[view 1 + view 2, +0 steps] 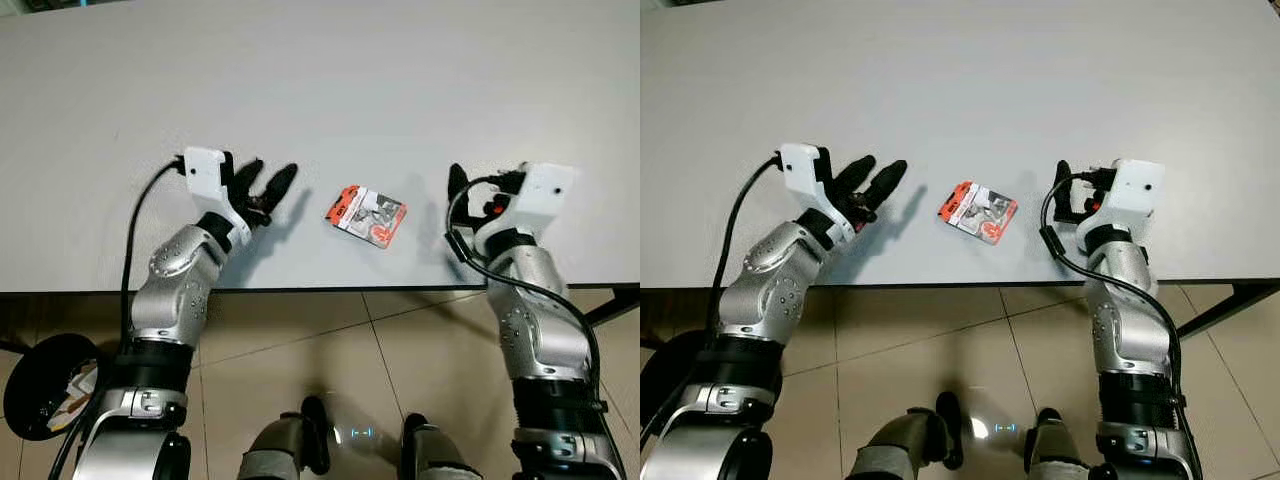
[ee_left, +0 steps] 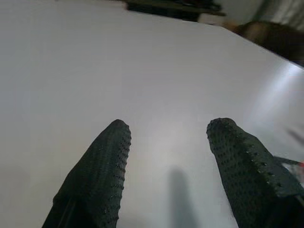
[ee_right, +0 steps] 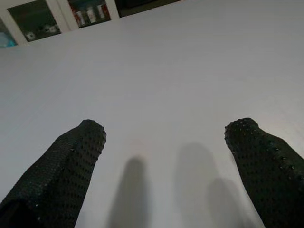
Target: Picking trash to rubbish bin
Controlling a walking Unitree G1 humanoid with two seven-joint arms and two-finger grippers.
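Both arms bent up over the table [image 1: 320, 70] — left gripper [image 1: 268, 181] and right gripper [image 3: 166, 137] spread open, empty — flanking the wrapper [image 1: 365, 215].

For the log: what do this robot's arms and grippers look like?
Both arms are silver metal with jointed, rounded segments. Each wrist carries a white boxy camera housing with a black cable looping from it. The left gripper and right gripper each have two long black fingers with dotted, textured pads.

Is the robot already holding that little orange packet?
No. The packet lies flat on the table between the open left gripper and right gripper, touching neither.
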